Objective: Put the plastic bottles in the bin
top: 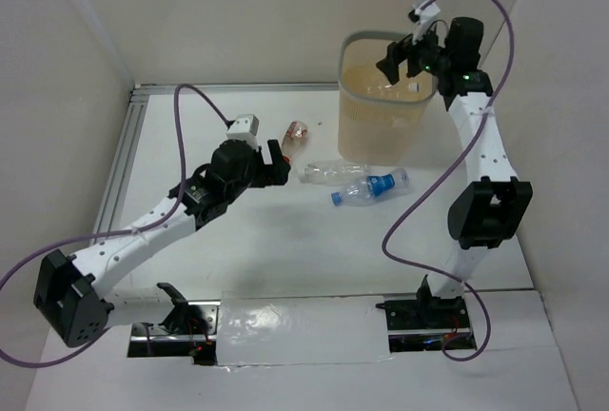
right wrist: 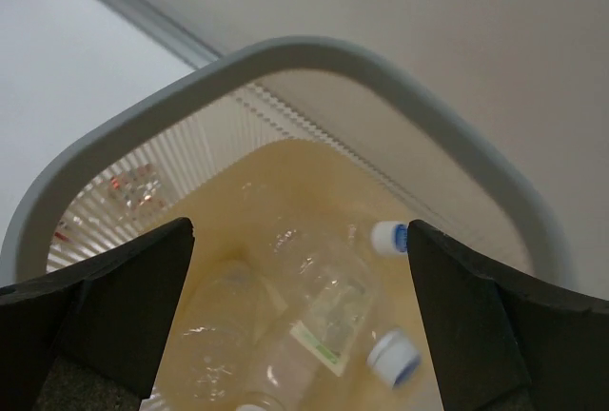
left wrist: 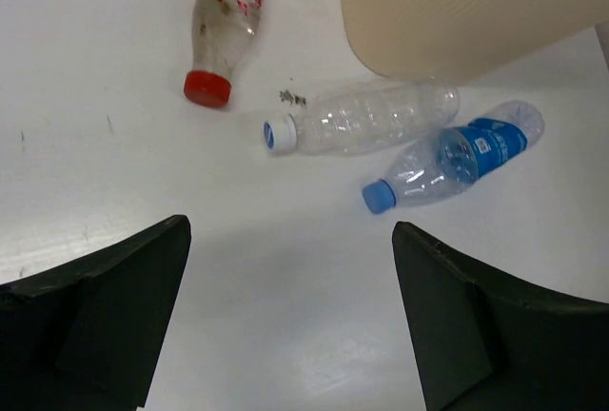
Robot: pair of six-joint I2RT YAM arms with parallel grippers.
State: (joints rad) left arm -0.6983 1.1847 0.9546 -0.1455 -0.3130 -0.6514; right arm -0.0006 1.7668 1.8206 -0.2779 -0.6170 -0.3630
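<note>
Now the right gripper (top: 411, 57) hangs open and empty over the bin (top: 381, 130), which stands at the far side of the table (top: 285, 240) with some dropped bottles (right wrist: 314, 306) inside. The left gripper (left wrist: 290, 240) is open too, short of the clear bottle (left wrist: 366, 118) and the blue-label bottle (left wrist: 457, 154), both lying just beside the bin. I think it should take one across the middle and close gently.
</note>
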